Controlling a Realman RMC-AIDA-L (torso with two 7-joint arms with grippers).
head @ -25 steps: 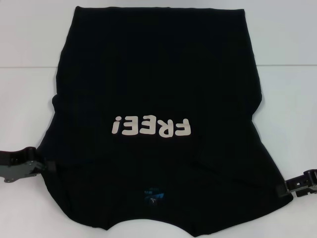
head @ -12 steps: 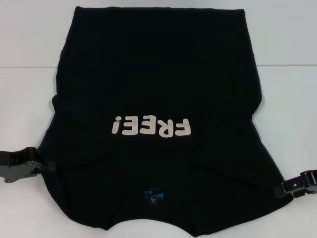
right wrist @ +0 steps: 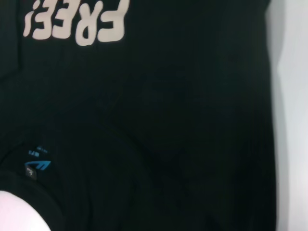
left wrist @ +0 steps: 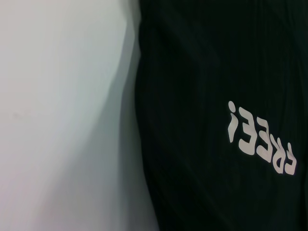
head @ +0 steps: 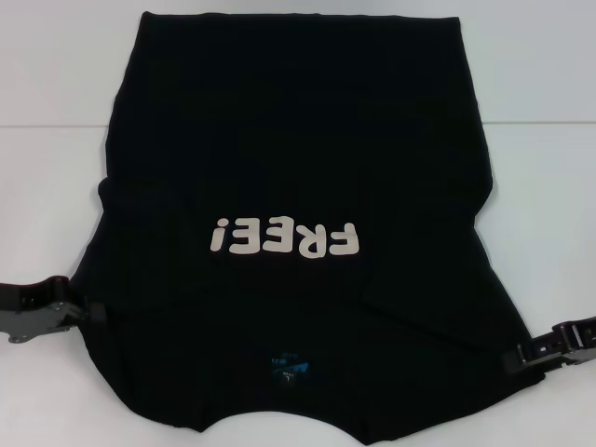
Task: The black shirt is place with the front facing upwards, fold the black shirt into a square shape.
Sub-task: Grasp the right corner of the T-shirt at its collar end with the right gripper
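1. A large black cloth T-shirt (head: 298, 168) with an off-white "FREE!" print (head: 284, 238) is lying front-up on the white table (head: 540, 65), collar nearest the robot.
2. The left gripper (head: 88, 312) is touching the shirt's left edge; whether it is clenched cannot be told.
3. The right gripper (head: 521, 354) is touching the right edge; its grasp likewise cannot be told.

The head view looks from above, forward and down, on the whole black shirt (head: 298, 223) spread on the white table (head: 549, 84). The left wrist view is close at the shirt's edge; the right wrist view is close over its collar part. All three share the "FREE!" print (head: 284, 238).
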